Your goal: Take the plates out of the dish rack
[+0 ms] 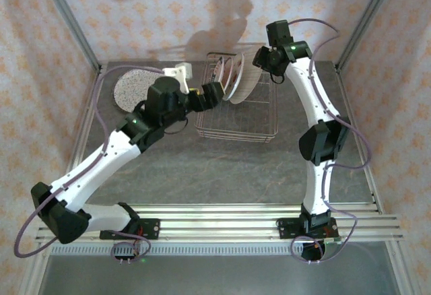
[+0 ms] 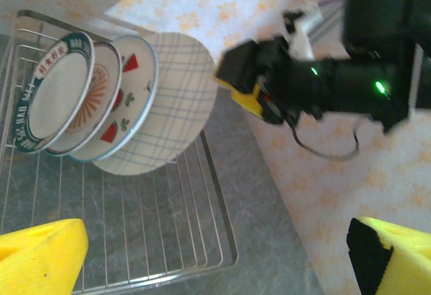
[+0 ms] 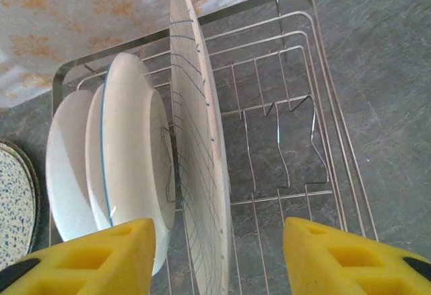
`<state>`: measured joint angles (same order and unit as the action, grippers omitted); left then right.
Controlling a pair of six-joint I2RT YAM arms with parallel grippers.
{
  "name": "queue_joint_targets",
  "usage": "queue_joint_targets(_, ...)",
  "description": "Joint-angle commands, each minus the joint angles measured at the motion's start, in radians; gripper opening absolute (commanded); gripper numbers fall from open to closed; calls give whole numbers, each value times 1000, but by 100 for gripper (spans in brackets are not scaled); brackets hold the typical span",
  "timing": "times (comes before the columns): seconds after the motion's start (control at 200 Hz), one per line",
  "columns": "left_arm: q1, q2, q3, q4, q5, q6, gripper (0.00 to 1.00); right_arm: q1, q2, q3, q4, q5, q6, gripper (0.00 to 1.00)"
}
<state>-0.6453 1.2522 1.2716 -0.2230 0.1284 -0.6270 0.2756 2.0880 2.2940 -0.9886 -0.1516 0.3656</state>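
The wire dish rack [image 1: 236,137] stands at the table's middle back with several plates upright in its far end. The plaid-lined plate [image 2: 176,106] is the rightmost one. Left of it stand a white plate with red marks [image 2: 131,96], an orange-centred plate [image 2: 94,93] and a dark-rimmed plate [image 2: 54,93]. My right gripper [image 3: 219,258] is open and straddles the rim of the plaid plate [image 3: 199,160], with gaps on both sides. Open as well, my left gripper [image 2: 219,261] hovers over the rack's empty wires [image 2: 168,227], apart from the plates.
A speckled plate [image 1: 135,87] lies flat on the table left of the rack and shows at the edge of the right wrist view [image 3: 13,201]. A white mount [image 1: 180,71] sits on the left arm's wrist. Patterned walls close the back and sides.
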Motion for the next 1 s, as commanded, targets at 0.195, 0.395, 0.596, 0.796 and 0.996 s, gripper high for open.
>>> queue_joint_targets(0.195,-90,-69,-71,72,-145,94,99,-13,79,74,-6,-56,-2,41)
queue_joint_targets(0.395,-112,-98,-99,117,-220,132,99,-18,140,128,-39,-74,-7,33)
queue_joint_targets(0.596,-120,-112,-120,166,-274,144,99,-17,158,128,-25,-81,-13,27)
queue_joint_targets(0.796,-122,-130,-159,231,-302,141,99,-17,174,134,-15,-93,-12,19)
queue_joint_targets(0.996,-123,-130,-161,223,-305,136,99,-16,185,153,-29,-89,-23,11)
